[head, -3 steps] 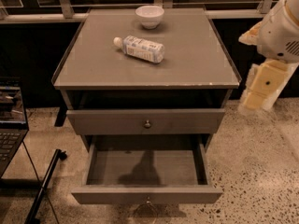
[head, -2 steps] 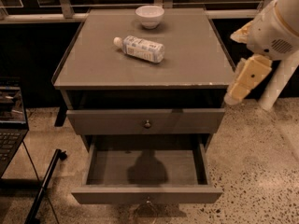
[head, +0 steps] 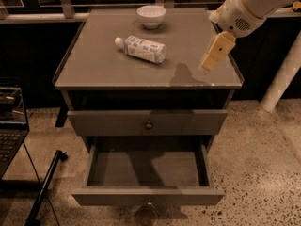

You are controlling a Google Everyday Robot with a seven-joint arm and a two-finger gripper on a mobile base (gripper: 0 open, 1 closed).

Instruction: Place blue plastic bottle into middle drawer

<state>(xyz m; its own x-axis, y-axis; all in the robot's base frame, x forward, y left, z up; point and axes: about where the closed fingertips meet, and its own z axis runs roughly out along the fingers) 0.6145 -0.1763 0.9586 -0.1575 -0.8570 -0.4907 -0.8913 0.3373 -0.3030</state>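
Observation:
The blue plastic bottle (head: 142,48) lies on its side on the grey cabinet top (head: 103,69), white cap to the left. The middle drawer (head: 148,194) is pulled open below the closed upper drawer (head: 146,122), and its inside looks bare. My gripper (head: 207,66) hangs from the white arm above the right part of the cabinet top, to the right of the bottle and apart from it. It holds nothing that I can see.
A white bowl (head: 151,16) stands at the back of the cabinet top. A laptop (head: 10,126) is at the left edge, with a dark stand leg (head: 44,187) on the speckled floor. A white post (head: 282,79) stands at the right.
The arm has swung left, from beside the cabinet's right edge to above its top, nearer the bottle. The bottle, bowl and drawers have not moved.

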